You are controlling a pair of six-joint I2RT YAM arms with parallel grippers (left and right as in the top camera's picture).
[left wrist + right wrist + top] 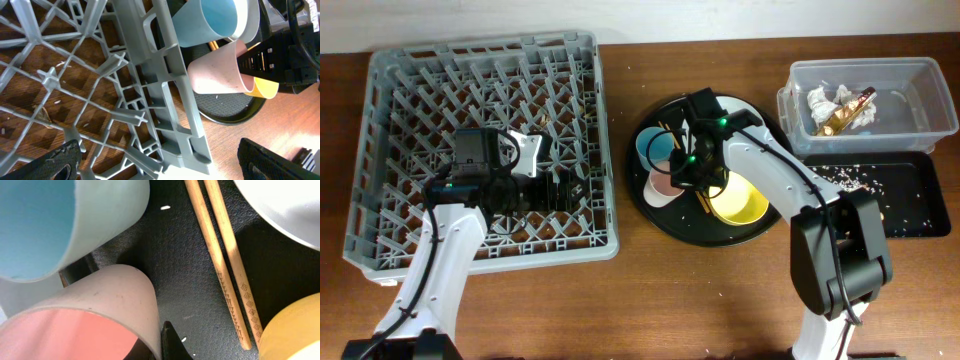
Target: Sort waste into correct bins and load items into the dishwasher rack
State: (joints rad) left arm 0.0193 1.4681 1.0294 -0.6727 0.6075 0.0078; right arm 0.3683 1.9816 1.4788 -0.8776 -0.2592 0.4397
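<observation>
Overhead view: the loading stage is judged to be in hand, with sorting seemingly mostly done. The dishwasher rack (pixel 480 46) is seen at left and no dish is seen in it yet. The left gripper (pixel 160 167) is held over the rack's right wall, fingers wide apart, nothing gripped. The round black tray (pixel 692 232) is placed just right of the rack, and the items seen are all on it. The clear tub (pixel 915 105) at far right is loaded with white tissues (pixel 820 100) and the gold-brown wrapper (pixel 847 110). The flat black tray (pixel 910 205) just beside it is dusted with white crumbs (pixel 840 172). The yellow bowl (pixel 740 205), blue cup (pixel 657 147) and pink cup (pixel 665 183) are set mouths up, the cups close together. The right gripper (pixel 685 172) is positioned at the pink cup. One fingertip (pixel 172 342) is seen just beside the cup's outer wall and the other is inside the cup, the wall pinched between them. The chopsticks (pixel 225 265) are laid flat, side by side, between pink cup and bowl

Next move, as judged: the pink cup is to be lifted clear of the blue cup and carried left to the rack's pegs. The chopsticks should not be nudged

Surface: a brown wooden table (pixel 620 300) with a few white specks near the rack. A pale wall strip (pixel 720 18) is seen along the far edge; the rest of the room is not shown
</observation>
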